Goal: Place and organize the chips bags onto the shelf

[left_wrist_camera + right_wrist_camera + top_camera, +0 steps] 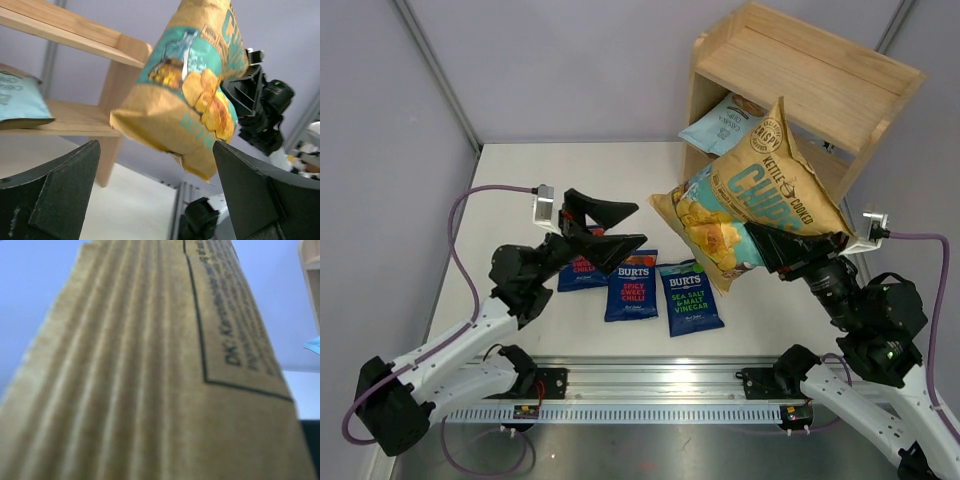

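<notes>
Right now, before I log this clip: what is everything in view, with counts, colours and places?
Kettle Cooked Chips bag: one, yellow and teal, in the air in front of the shelf.
pale-blue bag: one, pale blue, on the shelf's lower tier.
Burts bags: three, dark blue, flat in a row on the table; the leftmost is partly hidden under the left pincer.
shelf: one, light wood, far right of the table.
table: one, white.
rail: one, silver, near edge.
left pincer: black, open, holding nothing, above the leftmost Burts bag.
right pincer: black, shut on the Kettle Cooked Chips bag.
</notes>
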`<state>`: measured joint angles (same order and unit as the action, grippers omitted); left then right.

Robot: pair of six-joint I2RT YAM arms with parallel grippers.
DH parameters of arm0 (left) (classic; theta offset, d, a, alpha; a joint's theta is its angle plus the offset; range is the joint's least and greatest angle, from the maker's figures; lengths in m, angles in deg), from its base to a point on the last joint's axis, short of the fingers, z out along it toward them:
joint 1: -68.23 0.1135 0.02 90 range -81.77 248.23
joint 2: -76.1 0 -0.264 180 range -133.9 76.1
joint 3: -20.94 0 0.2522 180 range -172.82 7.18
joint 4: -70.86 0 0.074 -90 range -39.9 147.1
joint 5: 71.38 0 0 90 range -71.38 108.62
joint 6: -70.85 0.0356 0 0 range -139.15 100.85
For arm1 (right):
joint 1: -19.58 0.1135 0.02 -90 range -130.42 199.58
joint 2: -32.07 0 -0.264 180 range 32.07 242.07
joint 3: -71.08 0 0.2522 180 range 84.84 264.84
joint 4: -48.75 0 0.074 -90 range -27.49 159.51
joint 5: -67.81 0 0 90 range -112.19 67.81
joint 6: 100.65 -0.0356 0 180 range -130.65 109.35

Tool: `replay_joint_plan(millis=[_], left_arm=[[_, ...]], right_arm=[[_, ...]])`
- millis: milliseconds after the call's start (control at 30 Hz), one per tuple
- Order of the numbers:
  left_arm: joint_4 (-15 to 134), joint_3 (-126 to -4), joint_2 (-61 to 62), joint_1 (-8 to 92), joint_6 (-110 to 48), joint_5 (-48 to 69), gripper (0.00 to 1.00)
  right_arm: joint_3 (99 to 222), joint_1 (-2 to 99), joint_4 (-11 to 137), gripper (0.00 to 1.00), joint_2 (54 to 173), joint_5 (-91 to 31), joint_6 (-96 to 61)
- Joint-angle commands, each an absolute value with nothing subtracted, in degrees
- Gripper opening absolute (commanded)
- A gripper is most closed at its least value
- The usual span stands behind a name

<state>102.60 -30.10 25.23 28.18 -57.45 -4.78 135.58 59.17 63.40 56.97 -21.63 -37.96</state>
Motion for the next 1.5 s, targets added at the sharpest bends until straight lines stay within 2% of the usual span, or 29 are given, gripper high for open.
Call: replay_joint_plan(millis=[0,300,433,1000,1133,1167,1233,1267,1300,1400,1433,1467], left_arm=[[125.52,-28.16,20.13,28.15,-65.19,-8.62,0.99],[152.44,-33.32,3.09,25.08,-80.57,-15.48,0.99],[152.46,-36.06,1.05,21.75,-78.84,-18.29,0.99],[152.55,-39.66,-0.97,19.45,-78.47,-11.00,0.99],[152.46,-40.02,-1.07,18.84,-78.30,-9.69,0.88],[152.46,-39.84,-1.15,18.75,-78.30,-9.42,0.79],[152.46,-39.67,-1.15,18.75,-78.38,-8.54,0.69],[152.46,-39.67,-1.42,18.75,-78.47,-8.54,0.57],[152.46,-39.67,-1.59,18.75,-78.47,-8.36,0.49],[152.46,-39.14,-2.38,18.75,-79.44,-7.66,0.33],[152.46,-38.62,-2.65,18.75,-79.70,-6.96,0.32],[152.46,-38.35,-3.26,18.75,-79.88,-6.43,0.31]], right_arm=[[137.57,59.13,51.80,0.11,58.43,-20.25,-42.46],[137.75,59.13,46.70,0.11,62.13,-24.04,-47.21],[137.57,59.13,47.57,0.11,61.60,-23.68,-48.36],[131.69,59.13,46.87,0.12,61.33,-25.27,-54.16],[131.16,59.13,47.31,0.11,60.63,-24.48,-53.81],[131.07,59.13,47.66,0.11,60.37,-24.13,-53.29],[131.07,59.13,49.15,0.12,59.67,-22.99,-52.58],[131.07,59.13,49.68,0.13,59.40,-22.63,-52.05],[131.16,59.04,50.90,0.13,59.31,-22.54,-51.88],[132.56,59.13,55.89,0.36,58.70,-18.26,-51.00],[133.70,59.13,57.66,0.44,58.44,-16.58,-50.65],[134.40,59.13,59.60,0.62,57.65,-14.65,-49.95]])
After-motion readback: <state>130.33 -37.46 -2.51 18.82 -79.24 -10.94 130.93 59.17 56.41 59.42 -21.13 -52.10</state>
